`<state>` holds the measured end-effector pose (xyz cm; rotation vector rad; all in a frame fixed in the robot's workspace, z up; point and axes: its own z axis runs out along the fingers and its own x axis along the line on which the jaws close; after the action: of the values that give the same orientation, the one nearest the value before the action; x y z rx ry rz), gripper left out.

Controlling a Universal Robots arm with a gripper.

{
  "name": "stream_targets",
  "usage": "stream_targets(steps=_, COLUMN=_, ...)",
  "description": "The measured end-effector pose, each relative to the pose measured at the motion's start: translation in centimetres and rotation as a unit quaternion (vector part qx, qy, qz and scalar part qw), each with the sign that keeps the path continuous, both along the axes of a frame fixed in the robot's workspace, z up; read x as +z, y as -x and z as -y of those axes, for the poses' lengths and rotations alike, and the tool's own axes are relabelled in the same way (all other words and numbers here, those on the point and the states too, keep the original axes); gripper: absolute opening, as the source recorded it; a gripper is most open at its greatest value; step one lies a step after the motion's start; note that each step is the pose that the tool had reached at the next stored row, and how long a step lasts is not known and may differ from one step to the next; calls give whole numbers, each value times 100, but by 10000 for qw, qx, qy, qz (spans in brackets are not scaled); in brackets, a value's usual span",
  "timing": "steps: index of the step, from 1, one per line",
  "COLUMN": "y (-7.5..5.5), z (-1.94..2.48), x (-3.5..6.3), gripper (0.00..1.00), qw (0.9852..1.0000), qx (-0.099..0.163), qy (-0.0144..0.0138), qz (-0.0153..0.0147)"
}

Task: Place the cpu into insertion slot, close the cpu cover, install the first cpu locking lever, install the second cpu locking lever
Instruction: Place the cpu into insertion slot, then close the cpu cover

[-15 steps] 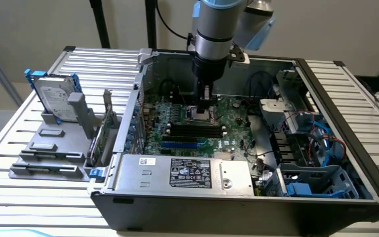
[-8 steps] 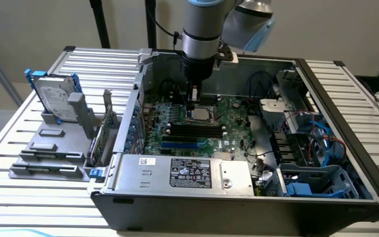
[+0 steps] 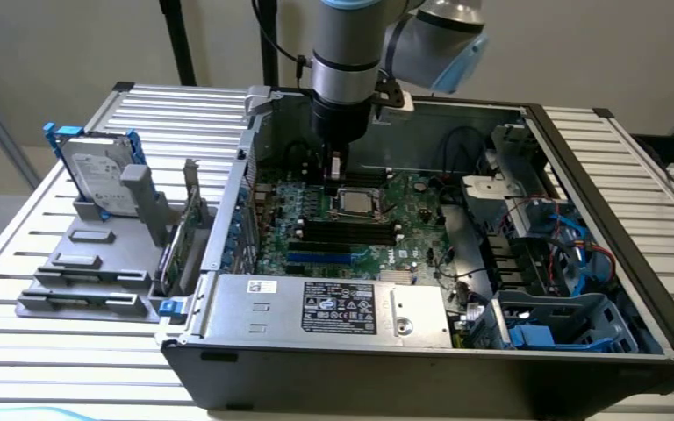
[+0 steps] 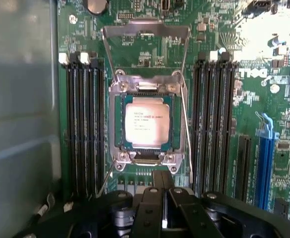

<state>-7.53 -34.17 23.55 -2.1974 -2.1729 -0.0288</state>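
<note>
The small flat square silvery chip [image 4: 144,122] lies in the square black socket [image 4: 117,111], with the thin silvery metal frame plate [image 4: 144,85] around it. My black end effector [image 4: 163,201] hangs beside it over the green circuit board [image 4: 150,54], squeezed tight together, and it grips nothing.

The cpu [image 4: 144,123] has a matt silvery metal face; the cpu cover [image 4: 146,30] is shiny bare metal; the memory slots [image 4: 83,124] are black plastic.

The arm [image 3: 343,61] points straight down, its hand [image 4: 162,176] fully closed.
</note>
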Motion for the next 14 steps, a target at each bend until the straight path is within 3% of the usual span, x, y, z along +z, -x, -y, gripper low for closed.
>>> stream_targets(steps=14, y=-2, z=0, x=0, gripper=11, qw=10000, qx=-1, qy=0, qz=0)
